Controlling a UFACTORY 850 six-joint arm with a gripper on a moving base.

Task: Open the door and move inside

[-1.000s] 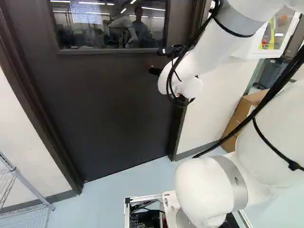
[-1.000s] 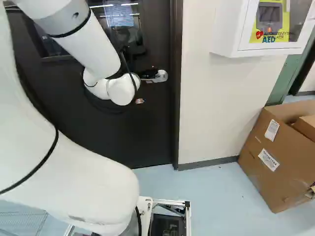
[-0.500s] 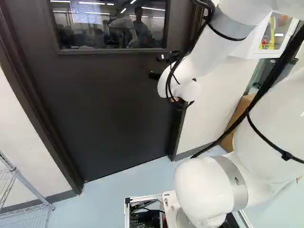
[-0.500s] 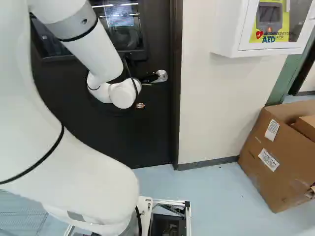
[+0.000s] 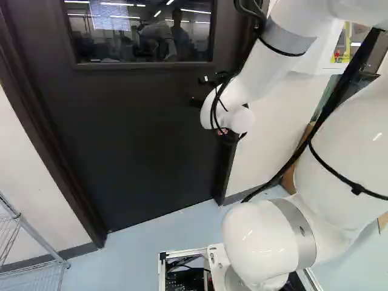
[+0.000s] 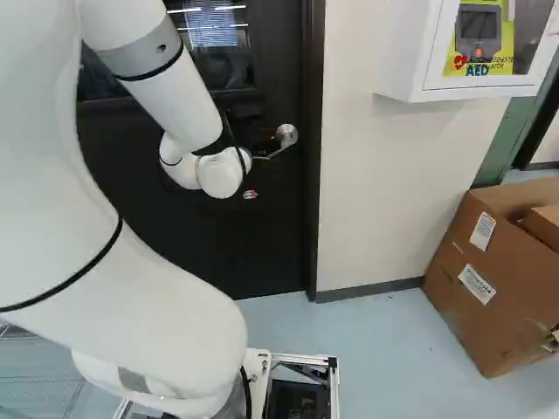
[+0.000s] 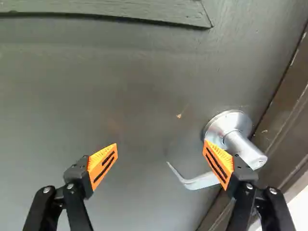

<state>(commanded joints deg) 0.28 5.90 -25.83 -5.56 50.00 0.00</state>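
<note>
The gripper shows as small dark parts in front of the dark door, which stands closed in its frame. In the wrist view the gripper has its fingers wide apart, nothing held between them. One orange pad overlaps the silver lever handle, hiding its middle; whether they touch I cannot tell. The lever's free end points into the gap between the fingers. In the right base view the handle slants down and left from its round mount, beside the white wrist.
The door frame and a pale wall stand right of the handle. A white AED cabinet hangs there, with a cardboard box on the floor. Left of the door is a wire rack.
The arm's wrist has lowered slightly, and its upper links have shifted. The lever has turned from about level to slanting downward. Door and base show no shift.
</note>
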